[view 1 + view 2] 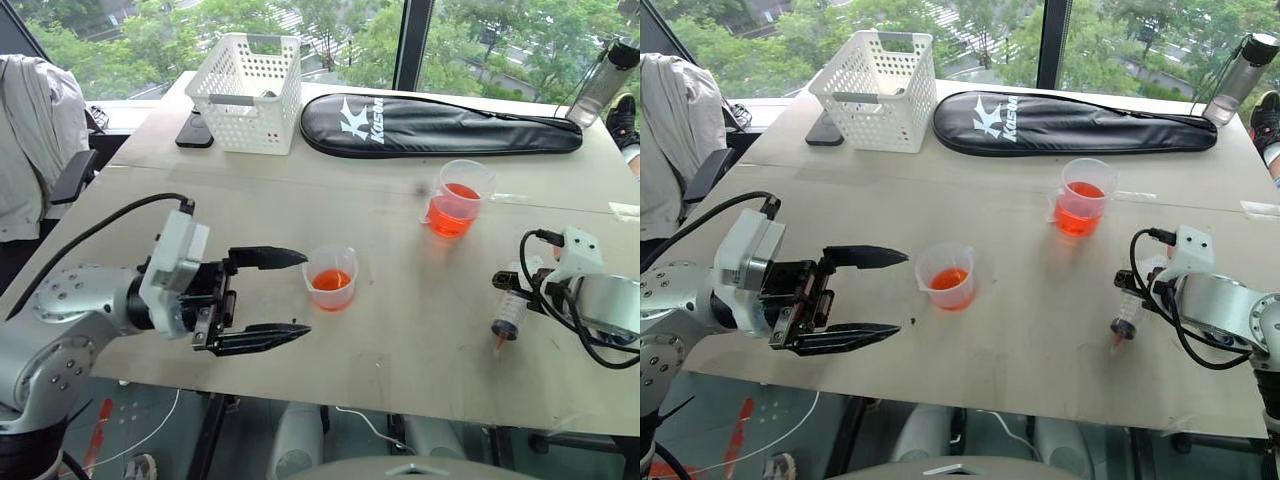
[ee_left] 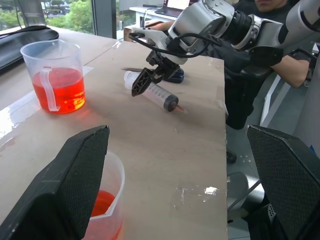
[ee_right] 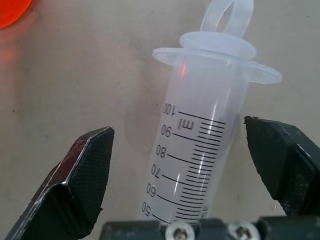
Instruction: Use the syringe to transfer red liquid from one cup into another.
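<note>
Your right hand [image 3: 175, 165] sits low over the big clear plastic syringe with black number marks [image 1: 510, 318], which lies flat on the pale wooden worktop [image 1: 400, 330] near its right edge. The two black fingers [image 3: 75, 185] are wide open, one on each side of the syringe, and they do not squeeze it. A little red shows at the syringe's tip. Your left hand [image 1: 275, 300] is wide open too and holds nothing; it points at the short clear plastic cup with the flared rim [image 1: 331, 277], which stands just beside its fingertips with a bit of red liquid [image 1: 331, 281] inside. The taller clear plastic cup with a handle [image 1: 459, 198] stands farther back, well apart from the syringe, and holds more red liquid.
</note>
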{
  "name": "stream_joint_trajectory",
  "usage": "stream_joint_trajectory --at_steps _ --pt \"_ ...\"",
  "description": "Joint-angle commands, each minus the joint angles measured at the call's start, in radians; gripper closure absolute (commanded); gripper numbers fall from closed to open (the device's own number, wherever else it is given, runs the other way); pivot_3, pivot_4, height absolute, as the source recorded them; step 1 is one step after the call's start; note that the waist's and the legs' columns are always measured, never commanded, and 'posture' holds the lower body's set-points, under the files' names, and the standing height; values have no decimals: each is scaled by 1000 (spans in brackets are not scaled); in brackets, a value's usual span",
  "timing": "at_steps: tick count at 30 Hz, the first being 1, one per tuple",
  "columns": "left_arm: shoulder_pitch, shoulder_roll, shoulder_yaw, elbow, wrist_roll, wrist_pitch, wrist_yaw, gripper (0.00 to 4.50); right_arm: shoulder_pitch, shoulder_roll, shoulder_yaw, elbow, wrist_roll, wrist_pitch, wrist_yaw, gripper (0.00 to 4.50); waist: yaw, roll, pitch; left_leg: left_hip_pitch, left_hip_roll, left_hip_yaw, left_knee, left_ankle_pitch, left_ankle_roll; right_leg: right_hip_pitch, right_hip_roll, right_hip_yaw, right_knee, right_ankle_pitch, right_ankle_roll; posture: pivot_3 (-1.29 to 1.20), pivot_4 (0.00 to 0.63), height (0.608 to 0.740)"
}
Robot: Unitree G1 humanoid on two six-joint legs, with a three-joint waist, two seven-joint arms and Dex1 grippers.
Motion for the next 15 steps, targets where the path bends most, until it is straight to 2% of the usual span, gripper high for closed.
stream_joint_trajectory --at_steps 1,4,7,9,15 --pt "0 7 33 -40 -26 -2 25 29 -16 12 -9 14 13 32 -32 0 0 0 0 0 0 0 0 0 0 0 0 0 0 0 0 0 150 724" --pt "-2 7 34 -46 -31 1 41 0 1 11 -17 34 13 69 -3 910 0 0 0 0 0 0 0 0 0 0 0 0 0 0 0 0 150 724" --pt "-6 6 29 -55 -37 2 57 0 28 -38 -18 69 13 131 82 2389 0 0 0 0 0 0 0 0 0 0 0 0 0 0 0 0 150 724" --pt "-9 6 25 -59 -41 2 66 0 40 -65 -17 75 13 143 110 2960 0 -1 -1 0 0 0 0 0 0 0 0 0 0 0 0 0 150 724" --pt "-25 1 5 -59 -52 2 87 0 69 -161 -32 17 13 147 249 2967 6 0 -1 0 0 -1 0 0 0 0 1 0 0 0 0 0 150 724"
